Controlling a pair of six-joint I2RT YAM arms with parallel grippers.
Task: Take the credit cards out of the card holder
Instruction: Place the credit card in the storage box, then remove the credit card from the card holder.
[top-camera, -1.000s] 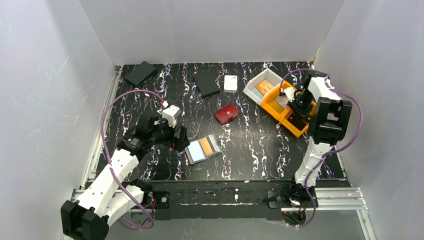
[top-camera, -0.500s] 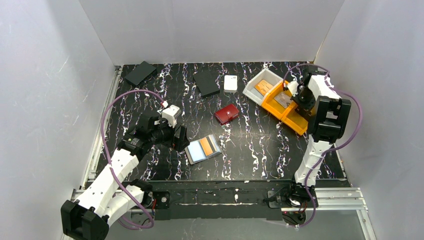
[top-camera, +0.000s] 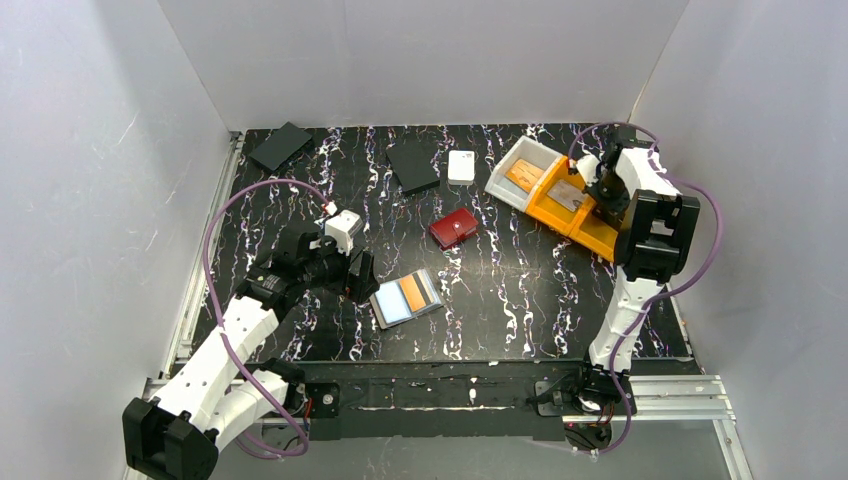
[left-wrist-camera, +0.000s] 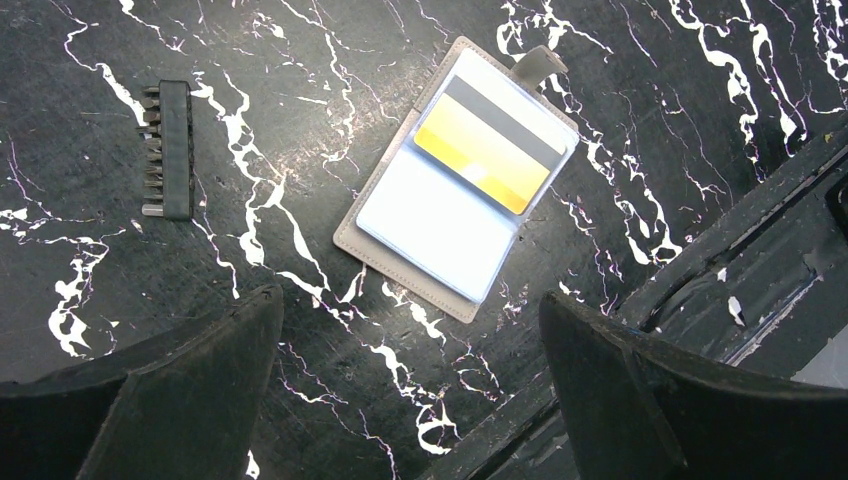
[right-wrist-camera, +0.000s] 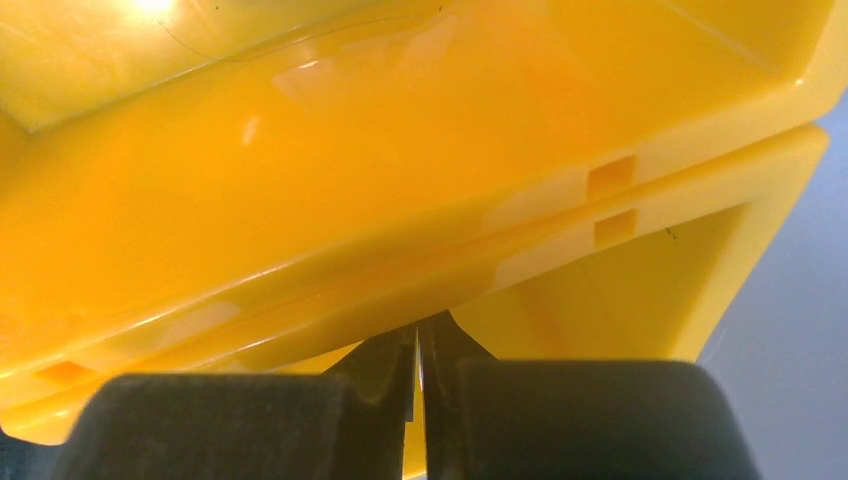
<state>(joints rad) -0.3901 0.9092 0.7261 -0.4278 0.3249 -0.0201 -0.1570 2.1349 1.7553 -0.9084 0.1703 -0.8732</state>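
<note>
**Both cards still in the holder, nothing pulled yet**

From where I sit, the task has barely started. The small grey folding card holder (top-camera: 406, 297) lies open and flat on the black marbled table (top-camera: 500, 300), near the front and just beside my left arm. The orange card (left-wrist-camera: 482, 152) sits in the half with the closure tab, and the light blue card (left-wrist-camera: 435, 222) fills the other half. Both remain to be drawn out.

The left gripper (left-wrist-camera: 408, 305) hangs above the holder with its fingers spread wide, gripping nothing.

The overhead view places the right arm far off, over the yellow plastic bins (top-camera: 575, 205). Only its wrist camera shows the right gripper (right-wrist-camera: 420, 350) pressed together with a hairline slit (nothing visible between the fingers), tips against a bin wall. Only the left wrist view shows a black bit rack (left-wrist-camera: 165, 150) near the holder.
</note>
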